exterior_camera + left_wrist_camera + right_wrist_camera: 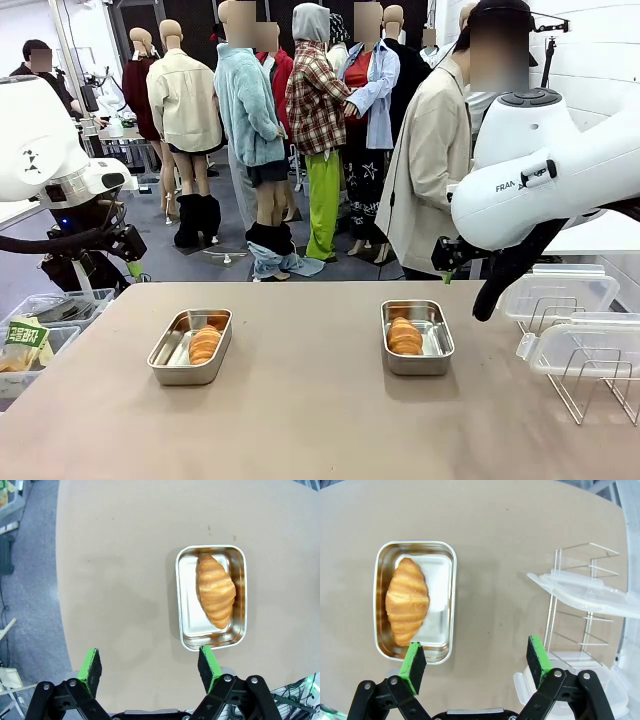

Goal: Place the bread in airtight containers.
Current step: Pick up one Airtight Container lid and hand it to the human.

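Note:
Two steel containers stand on the brown table, each with a croissant lying inside. The left container [190, 346] [212, 598] holds one croissant [205, 343] [215, 590]. In the right container [416, 337] [415, 599] lies the other croissant [404, 336] [407, 601]. My left gripper [150, 666] hovers open high above the table, beside its container, with nothing between its fingers. My right gripper [476, 659] is also open and empty, above the bare table between its container and the wire rack [582, 605]. Both containers have no lids on.
Clear plastic lids [560, 293] [585, 591] rest on the wire rack [590, 375] at the table's right edge. A bin with packets [30, 345] sits off the table's left. A person [440, 150] stands at the far side, turned away.

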Tool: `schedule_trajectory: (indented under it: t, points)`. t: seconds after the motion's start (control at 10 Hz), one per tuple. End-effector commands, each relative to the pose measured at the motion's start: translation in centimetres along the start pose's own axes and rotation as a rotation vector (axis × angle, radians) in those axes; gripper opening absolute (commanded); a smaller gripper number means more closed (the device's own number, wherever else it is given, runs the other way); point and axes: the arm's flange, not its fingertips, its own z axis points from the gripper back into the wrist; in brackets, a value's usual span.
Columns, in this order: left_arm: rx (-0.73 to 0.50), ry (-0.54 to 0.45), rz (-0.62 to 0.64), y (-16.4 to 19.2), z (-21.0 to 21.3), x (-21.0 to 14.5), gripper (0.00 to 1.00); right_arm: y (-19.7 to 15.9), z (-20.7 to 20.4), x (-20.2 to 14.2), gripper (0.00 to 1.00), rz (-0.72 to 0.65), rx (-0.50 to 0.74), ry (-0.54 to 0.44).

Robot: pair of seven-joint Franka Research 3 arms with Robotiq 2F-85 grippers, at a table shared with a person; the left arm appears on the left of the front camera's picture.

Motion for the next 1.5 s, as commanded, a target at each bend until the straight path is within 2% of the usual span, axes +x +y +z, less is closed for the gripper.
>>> schedule_trajectory:
  t: [0.0, 1.4]
  points:
    - [0.008, 0.0, 0.009, 0.15, -0.01, 0.03, 1.0, 0.14, -0.19, 0.16, 1.0, -0.012, 0.002, -0.012]
    - [0.008, 0.0, 0.009, 0.15, -0.01, 0.03, 1.0, 0.14, -0.19, 0.16, 1.0, -0.012, 0.002, -0.012]
